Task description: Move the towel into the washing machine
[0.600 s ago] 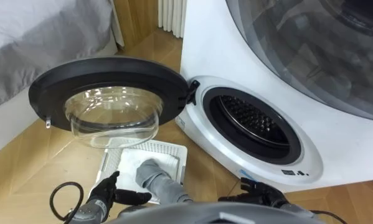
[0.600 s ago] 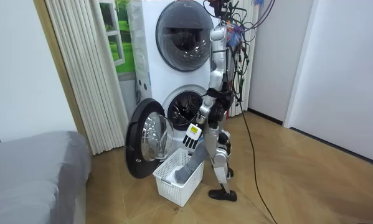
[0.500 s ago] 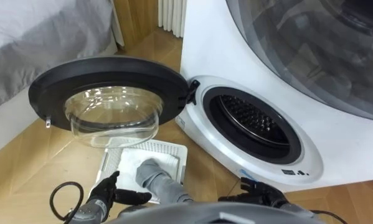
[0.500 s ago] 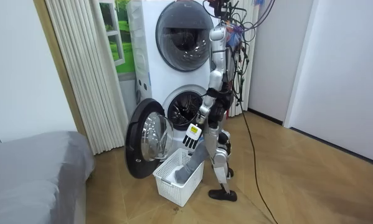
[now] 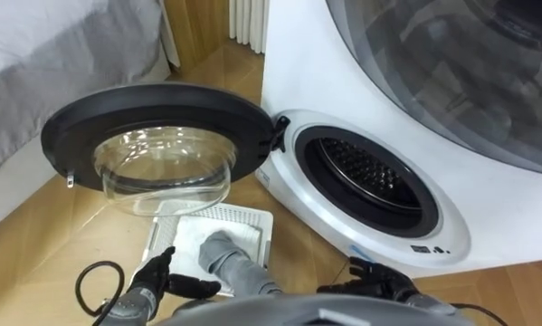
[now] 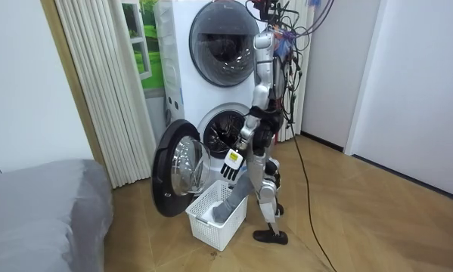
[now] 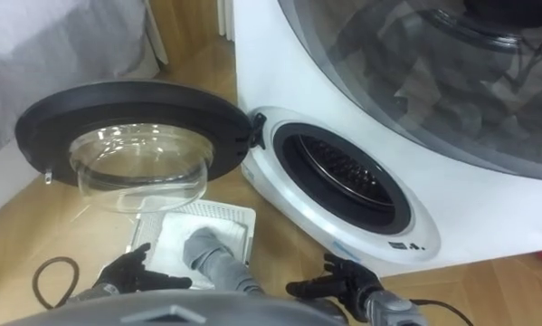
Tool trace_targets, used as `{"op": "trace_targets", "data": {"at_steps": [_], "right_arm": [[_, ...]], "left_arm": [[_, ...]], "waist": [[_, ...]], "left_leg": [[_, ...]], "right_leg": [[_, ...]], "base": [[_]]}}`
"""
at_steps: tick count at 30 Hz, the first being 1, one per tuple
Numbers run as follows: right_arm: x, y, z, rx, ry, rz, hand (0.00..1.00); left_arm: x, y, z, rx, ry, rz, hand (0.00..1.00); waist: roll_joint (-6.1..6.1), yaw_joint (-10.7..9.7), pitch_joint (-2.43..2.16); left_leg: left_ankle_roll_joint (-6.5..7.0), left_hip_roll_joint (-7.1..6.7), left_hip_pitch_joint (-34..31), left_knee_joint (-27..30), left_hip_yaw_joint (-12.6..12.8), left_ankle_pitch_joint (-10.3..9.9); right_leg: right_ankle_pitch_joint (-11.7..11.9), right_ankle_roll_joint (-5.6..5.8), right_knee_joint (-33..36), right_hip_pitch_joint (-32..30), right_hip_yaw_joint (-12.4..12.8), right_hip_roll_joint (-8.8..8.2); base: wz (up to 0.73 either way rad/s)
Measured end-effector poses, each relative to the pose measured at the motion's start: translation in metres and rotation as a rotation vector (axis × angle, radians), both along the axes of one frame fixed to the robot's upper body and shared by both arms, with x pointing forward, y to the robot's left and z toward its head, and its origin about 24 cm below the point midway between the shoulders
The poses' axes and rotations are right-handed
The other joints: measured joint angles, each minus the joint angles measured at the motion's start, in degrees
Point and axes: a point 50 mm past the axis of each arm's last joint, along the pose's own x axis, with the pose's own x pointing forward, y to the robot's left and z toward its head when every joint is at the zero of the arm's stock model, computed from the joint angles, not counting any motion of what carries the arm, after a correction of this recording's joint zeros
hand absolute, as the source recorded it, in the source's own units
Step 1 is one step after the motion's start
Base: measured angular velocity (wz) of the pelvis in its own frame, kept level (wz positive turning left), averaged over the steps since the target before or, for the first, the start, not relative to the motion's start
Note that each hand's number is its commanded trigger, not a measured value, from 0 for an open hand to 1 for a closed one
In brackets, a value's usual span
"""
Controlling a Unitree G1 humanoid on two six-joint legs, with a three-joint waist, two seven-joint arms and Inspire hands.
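The grey towel (image 5: 219, 251) sits as a soft, thick roll in a white plastic basket (image 5: 244, 216) with lattice walls. One end of the roll pokes up over the rim. The basket stands on the wooden plank floor (image 5: 35, 240) below the open door (image 5: 153, 101) of the white washing machine (image 5: 298, 54). The door is a round black ring holding a clear, bowl-shaped glass. Behind it, the round opening shows a perforated metal drum (image 5: 366, 172). The robot stands before the machine. Its left hand (image 5: 155, 279) hangs just left of the basket with its black fingers spread and empty. Its right hand (image 5: 375, 275) is low in front of the machine, fingers relaxed and holding nothing.
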Motion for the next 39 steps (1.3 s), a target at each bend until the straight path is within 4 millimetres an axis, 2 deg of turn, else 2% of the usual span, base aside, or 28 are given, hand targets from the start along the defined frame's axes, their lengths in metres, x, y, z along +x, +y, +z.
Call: {"op": "trace_targets", "data": {"at_steps": [2, 4, 5, 7, 9, 11, 16, 19, 20, 21, 24, 29, 34, 36, 39], "right_arm": [[0.009, 0.000, 0.002, 0.000, -0.015, 0.011, 0.00], [0.016, 0.000, 0.003, -0.003, -0.023, 0.018, 0.00], [0.022, 0.001, 0.004, -0.004, -0.032, 0.026, 0.00], [0.031, 0.003, 0.006, -0.005, -0.051, 0.045, 0.00], [0.049, 0.005, 0.011, -0.013, -0.092, 0.068, 0.00], [0.061, 0.007, 0.014, -0.019, -0.119, 0.100, 0.00], [0.085, 0.012, 0.023, -0.017, -0.183, 0.135, 0.00], [0.101, 0.016, 0.029, -0.014, -0.227, 0.149, 0.00], [0.110, 0.017, 0.033, -0.016, -0.248, 0.157, 0.00], [0.117, 0.019, 0.037, -0.020, -0.265, 0.173, 0.00], [0.132, 0.022, 0.045, -0.019, -0.307, 0.174, 0.00], [0.155, 0.030, 0.059, 0.011, -0.401, 0.175, 0.00], [0.169, 0.037, 0.069, 0.020, -0.448, 0.188, 0.00], [0.181, 0.039, 0.078, 0.019, -0.486, 0.192, 0.00], [0.195, 0.044, 0.090, 0.026, -0.546, 0.190, 0.00]], "left_arm": [[0.008, 0.000, 0.002, 0.026, -0.012, -0.043, 0.00], [0.014, 0.000, 0.002, 0.046, -0.017, -0.086, 0.00], [0.020, -0.002, 0.003, 0.062, -0.026, -0.117, 0.00], [0.032, -0.004, 0.006, 0.083, -0.048, -0.165, 0.00], [0.049, -0.008, 0.010, 0.112, -0.081, -0.237, 0.00], [0.062, -0.012, 0.013, 0.135, -0.111, -0.300, 0.00], [0.096, -0.024, 0.025, 0.214, -0.200, -0.424, 0.00], [0.112, -0.031, 0.031, 0.239, -0.240, -0.469, 0.00], [0.121, -0.033, 0.036, 0.256, -0.264, -0.497, 0.00], [0.128, -0.034, 0.040, 0.280, -0.279, -0.540, 0.00], [0.143, -0.037, 0.048, 0.325, -0.315, -0.613, 0.00], [0.166, -0.033, 0.064, 0.437, -0.373, -0.741, 0.00], [0.191, -0.042, 0.083, 0.535, -0.460, -0.856, 0.00], [0.203, -0.046, 0.094, 0.580, -0.521, -0.871, 0.00], [0.211, -0.049, 0.102, 0.631, -0.577, -0.900, 0.00]], "waist": [[-0.07, 0.0, 0.01], [0.37, 0.0, 0.34], [0.59, -0.4, 0.68], [0.70, -0.9, 0.86], [1.23, -1.3, 1.51], [1.46, -1.5, 1.92], [1.44, -1.8, 2.52], [1.57, -2.1, 3.53], [1.46, -2.6, 4.09], [1.40, -2.8, 4.25], [0.89, -3.2, 4.60], [0.00, -4.7, 5.29], [0.15, -5.1, 5.41], [0.63, -5.9, 5.77], [0.75, -6.3, 5.85]], "left_leg": [[0.01, 0.01, -1.6, 0.8, 0.5, 0.0], [0.03, 0.01, -2.5, 1.0, 0.9, 0.0], [0.04, 0.00, -3.4, 1.4, 1.0, 0.0], [0.05, 0.08, -5.4, 2.6, 1.0, 0.0], [0.13, 0.07, -8.2, 3.6, 1.0, 0.1], [0.18, 0.07, -10.3, 4.6, 1.0, 0.1], [0.39, 0.02, -17.1, 7.5, 1.2, 0.2], [0.41, 0.14, -21.2, 10.0, 1.2, 0.2], [0.43, 0.10, -23.3, 11.2, 1.3, 0.2], [0.47, 0.10, -25.5, 12.2, 1.3, 0.2], [0.94, 0.00, -29.7, 14.1, 2.4, 0.4], [1.27, 0.27, -38.5, 18.9, 2.5, 0.3], [1.93, 1.37, -46.9, 23.9, 2.6, -0.1], [2.36, 1.77, -51.2, 26.8, 2.6, -0.5], [2.65, 2.33, -56.2, 30.8, 2.5, -1.8]], "right_leg": [[0.2, -0.22, 0.8, -1.9, 0.6, -0.12], [0.3, -0.38, 1.2, -3.1, 0.7, -0.19], [0.3, -0.39, 1.9, -4.1, 0.8, -0.35], [0.5, -0.65, 2.4, -6.0, 0.8, -0.45], [0.6, -0.80, 4.0, -9.1, 0.8, -0.80], [0.6, -0.82, 5.3, -11.5, 1.0, -1.04], [0.7, -1.22, 8.9, -18.8, 1.2, -1.90], [0.9, -1.58, 10.5, -22.5, 1.1, -2.38], [0.8, -1.85, 12.0, -24.8, 1.1, -2.81], [0.9, -2.05, 13.1, -27.0, 1.3, -3.08], [0.7, -2.85, 15.4, -31.8, 1.9, -3.76], [1.0, -4.16, 18.4, -40.3, 3.0, -4.66], [2.0, -4.91, 21.0, -47.7, 3.4, -4.43], [2.0, -5.07, 23.2, -51.6, 3.5, -4.69], [1.9, -5.45, 26.2, -56.5, 4.0, -4.79]], "base": [[-0.17], [-0.13], [-0.05], [0.00], [-0.03], [-0.03], [-0.03], [0.00], [0.00], [0.00], [-0.04], [-0.02], [-0.04], [0.02], [-0.08]]}}
